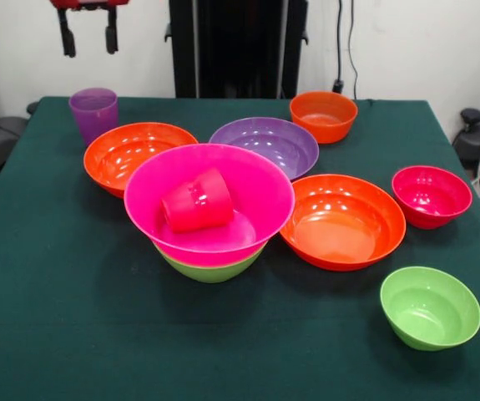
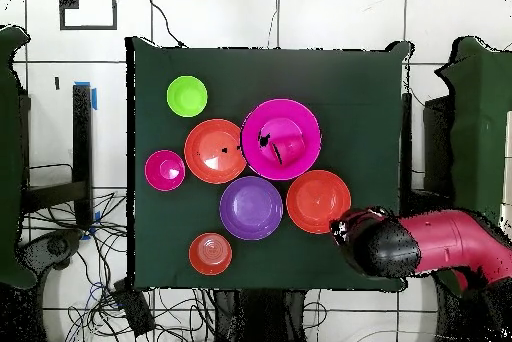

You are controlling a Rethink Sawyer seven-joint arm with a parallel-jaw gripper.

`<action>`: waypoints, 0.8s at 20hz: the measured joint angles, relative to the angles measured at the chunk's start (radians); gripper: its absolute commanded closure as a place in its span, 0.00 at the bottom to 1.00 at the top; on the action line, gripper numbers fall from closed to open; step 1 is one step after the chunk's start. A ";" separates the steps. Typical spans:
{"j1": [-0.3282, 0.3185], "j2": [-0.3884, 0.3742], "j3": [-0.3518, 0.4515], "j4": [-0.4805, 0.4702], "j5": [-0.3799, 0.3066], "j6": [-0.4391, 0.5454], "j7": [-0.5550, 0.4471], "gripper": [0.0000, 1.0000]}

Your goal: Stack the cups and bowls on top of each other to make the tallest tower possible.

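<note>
My gripper (image 1: pixel 89 38) hangs open and empty at the top left, above the translucent purple cup (image 1: pixel 93 113), which stands upright at the table's far left. The tower (image 1: pixel 210 213) stands mid-table: a lime green bowl (image 1: pixel 210 269) lowest, with a wide hot pink bowl (image 1: pixel 248 180) nested on top. The red-pink cup (image 1: pixel 198 200) lies on its side inside that pink bowl. In the overhead view my arm (image 2: pixel 420 243) covers the purple cup, and the pink bowl (image 2: pixel 262 123) holds the red-pink cup (image 2: pixel 290 145).
Loose bowls ring the tower: a large orange one (image 1: pixel 135 154) at left, a purple one (image 1: pixel 265 144) behind, a small orange one (image 1: pixel 323 115) far back, a large orange one (image 1: pixel 342 221) at right, a small red-pink one (image 1: pixel 432 196) and a small lime green one (image 1: pixel 430 307).
</note>
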 measured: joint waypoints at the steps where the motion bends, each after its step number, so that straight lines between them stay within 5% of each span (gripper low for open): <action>1: 0.002 -0.001 0.002 0.006 -0.005 0.000 0.000 0.00; 10: 0.111 -0.002 0.010 0.015 -0.036 0.013 0.000 0.00; 16: 0.166 -0.003 0.040 -0.014 0.023 0.109 0.000 0.00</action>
